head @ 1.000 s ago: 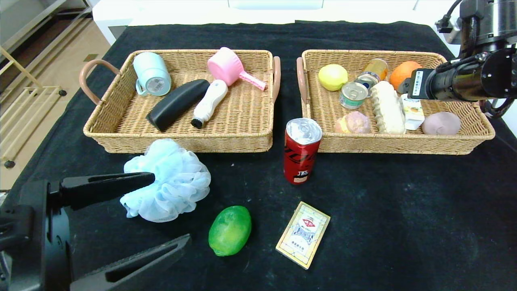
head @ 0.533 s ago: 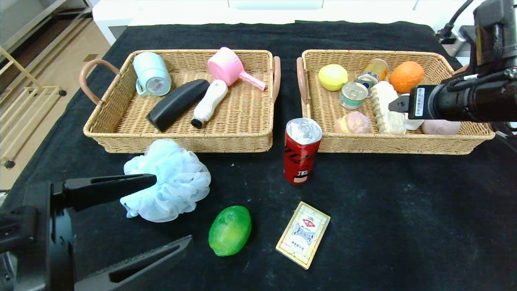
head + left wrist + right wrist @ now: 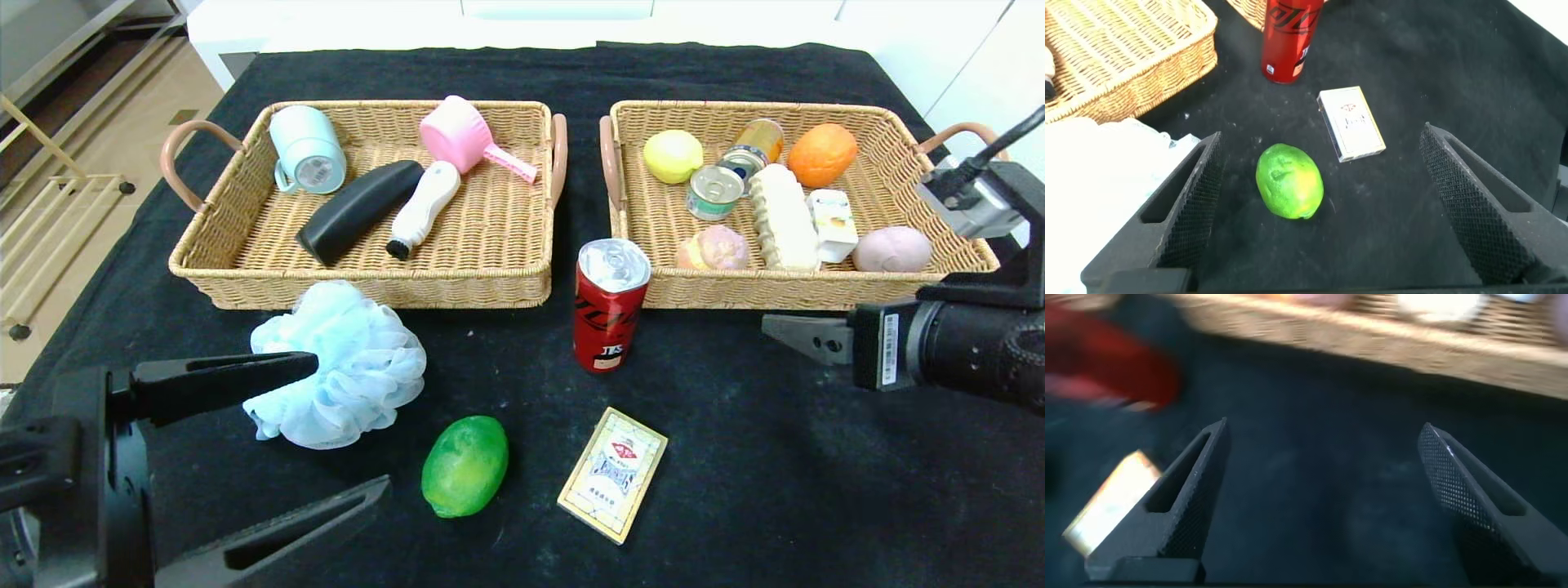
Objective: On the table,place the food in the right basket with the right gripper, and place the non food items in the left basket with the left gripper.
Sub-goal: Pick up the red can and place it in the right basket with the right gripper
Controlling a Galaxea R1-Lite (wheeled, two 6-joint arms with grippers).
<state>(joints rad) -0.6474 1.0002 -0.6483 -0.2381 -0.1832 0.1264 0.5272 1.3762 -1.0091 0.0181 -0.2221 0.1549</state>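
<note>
On the black table [image 3: 735,457] a red soda can [image 3: 609,306] stands upright just before the right basket [image 3: 816,291]. A green fruit [image 3: 464,465] and a cream card box [image 3: 612,474] lie nearer the front, and the light-blue pouf [image 3: 339,367] sits before the left basket [image 3: 359,286]. The bread loaf [image 3: 784,216] and white carton [image 3: 831,224] lie in the right basket. My left gripper [image 3: 349,425] is open at the front left, the pouf by its upper finger and the fruit [image 3: 1289,181] ahead between its fingers. My right gripper [image 3: 796,335] is open and empty, right of the can.
The left basket holds a mint mug [image 3: 308,149], a black bottle [image 3: 359,211], a white brush [image 3: 423,208] and a pink scoop [image 3: 465,137]. The right basket also holds tins [image 3: 714,192], a yellow fruit [image 3: 672,155], an orange [image 3: 821,153] and round buns [image 3: 891,248].
My right arm has drawn back from above the right basket to the table in front of it, its jaws wider, the carton left lying in the basket. The left arm stayed put.
</note>
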